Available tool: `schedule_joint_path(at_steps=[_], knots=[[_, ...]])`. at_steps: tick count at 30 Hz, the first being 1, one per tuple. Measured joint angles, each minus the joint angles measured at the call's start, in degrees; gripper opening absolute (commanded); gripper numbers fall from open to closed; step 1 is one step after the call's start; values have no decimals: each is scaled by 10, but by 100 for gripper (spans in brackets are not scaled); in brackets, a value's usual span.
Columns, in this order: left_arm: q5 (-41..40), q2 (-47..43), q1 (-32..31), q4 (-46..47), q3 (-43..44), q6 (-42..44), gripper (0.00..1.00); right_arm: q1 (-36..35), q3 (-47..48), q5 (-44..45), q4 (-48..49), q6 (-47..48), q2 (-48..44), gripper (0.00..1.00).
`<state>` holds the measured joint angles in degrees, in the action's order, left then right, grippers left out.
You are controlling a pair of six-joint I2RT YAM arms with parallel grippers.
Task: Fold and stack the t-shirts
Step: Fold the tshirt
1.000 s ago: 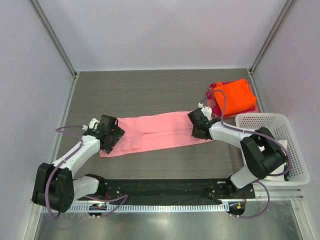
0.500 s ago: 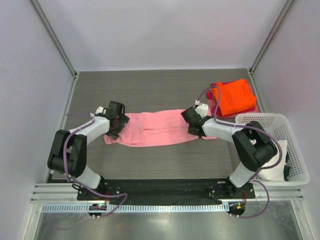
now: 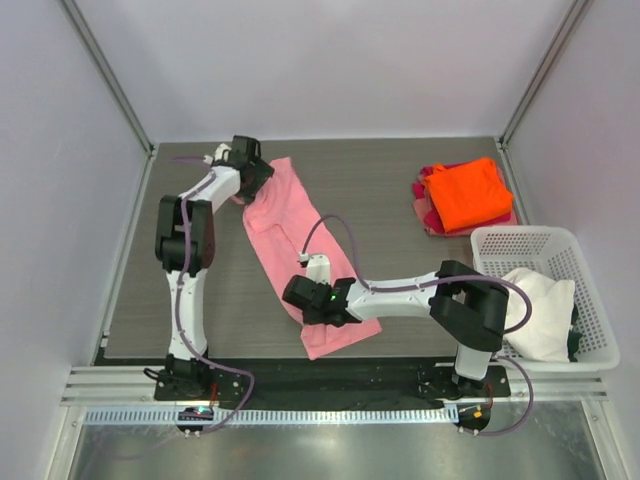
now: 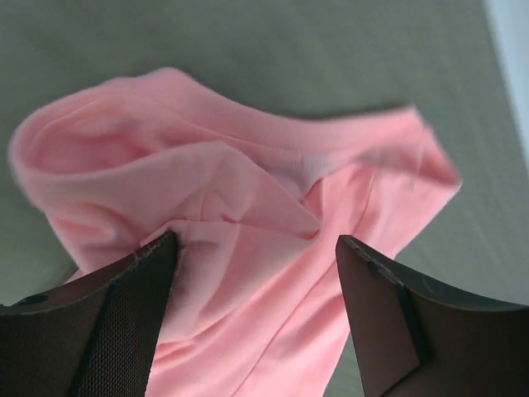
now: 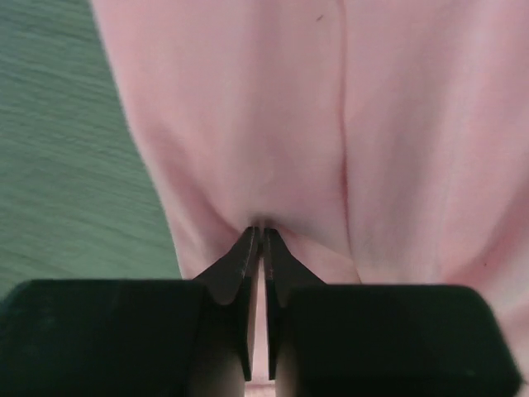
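Right pincer (image 5: pixel 263 232) pinches the light pink cloth t-shirt (image 3: pixel 275 215), probably to pull it flat; my left pincer (image 4: pixel 256 246) gapes wide above it.

The orange shirt (image 3: pixel 465 193) covers most of the magenta-red shirt (image 3: pixel 421 192); the pink shirt (image 4: pixel 248 248) looks blurred

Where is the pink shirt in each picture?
Top view: the pink shirt lies slantwise on the table, from the far left toward the near middle.
Left wrist: it fills the middle, bunched between the fingers of the open left gripper.
Right wrist: it covers most of the picture, pinched by the shut right gripper.
Shared landmark: the grey table shows beside the shirt in all three.
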<state>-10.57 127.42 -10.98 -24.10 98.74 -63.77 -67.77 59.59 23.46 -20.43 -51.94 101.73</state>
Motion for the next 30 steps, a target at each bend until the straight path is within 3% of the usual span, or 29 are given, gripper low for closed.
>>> schedule_joint_path(at_steps=[3,9,15,18,23,30], knots=[[31,71,-6,8,104,17,79,-9,19,-44,6,5,7,39],[91,200,-14,12,304,43,79,29,25,-82,7,39,-48,42],[115,259,-11,53,381,45,85,104,-17,-108,26,61,-179,54],[147,265,-5,83,384,50,99,141,-70,-120,26,63,-226,56],[173,227,0,122,315,90,100,156,-158,-148,2,63,-241,56],[171,83,0,112,174,133,100,154,-228,-179,-4,56,-241,49]])
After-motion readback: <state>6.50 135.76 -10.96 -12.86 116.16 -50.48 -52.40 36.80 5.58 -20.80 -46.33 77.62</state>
